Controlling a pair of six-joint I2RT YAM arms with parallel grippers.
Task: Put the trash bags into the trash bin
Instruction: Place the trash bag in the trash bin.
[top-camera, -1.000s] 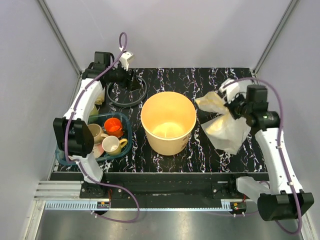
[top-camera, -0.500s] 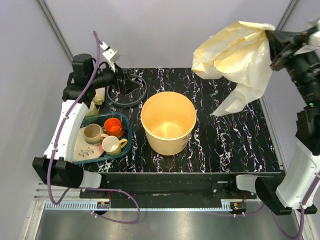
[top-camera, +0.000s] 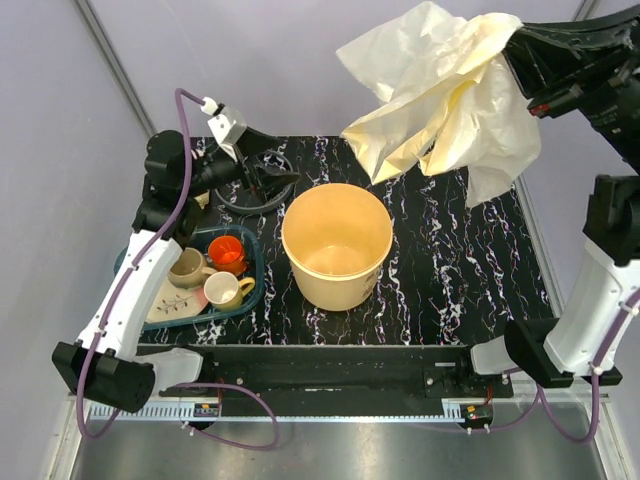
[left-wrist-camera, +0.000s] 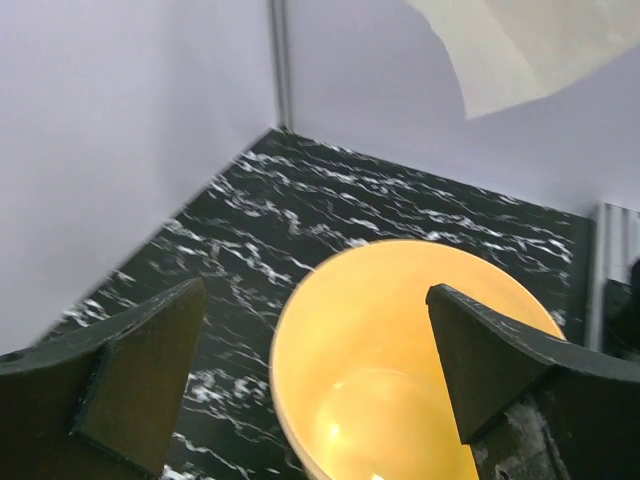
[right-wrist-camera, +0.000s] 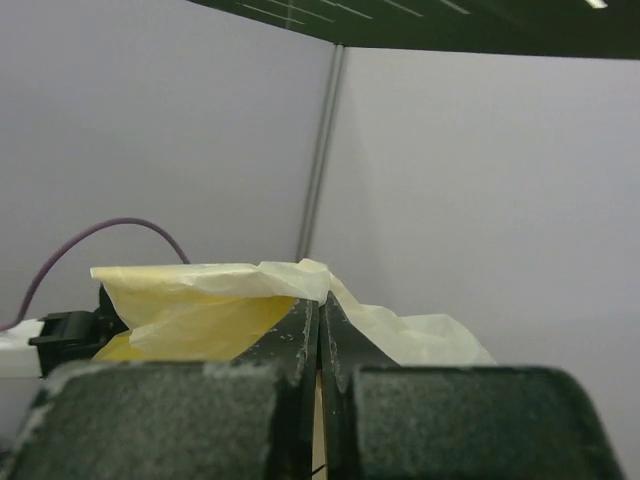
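The black, white-veined surface (top-camera: 450, 270) is carrying everything except the trash bags (top-camera: 440, 95), which are hanging high in the air over its far right part, clear of both the surface and the bin. They are showing as one broad, crumpled sheet of thin translucent whitish film with a pale yellow tint (yellower where the layers are doubling up). The sheet is wider than the bin's mouth, its folds fanning out to the left and a loose tail drooping toward the right edge.

The trash bin (top-camera: 300, 235), a round cream-yellow bucket, is standing upright at the middle of the surface, its bare floor showing, below and to the left of the hanging film. The teal dish tray (top-camera: 258, 280) is sitting just to the bin's left, holding an orange cup (top-camera: 226, 252) and two pale mugs (top-camera: 222, 290).

The right fingers (top-camera: 517, 48) are gripping the sheet at its upper right end. In the right wrist view the right fingers (right-wrist-camera: 319, 315) are pressing tightly together, with the film (right-wrist-camera: 190, 300) pinched between them and spilling out past the tips. The left fingers (top-camera: 272, 178) are hovering near the bin's far left rim, spread wide. In the left wrist view the left fingers (left-wrist-camera: 140, 380) are framing the bin's (left-wrist-camera: 400, 340) open mouth, with a corner of the film (left-wrist-camera: 520, 50) hanging well above.
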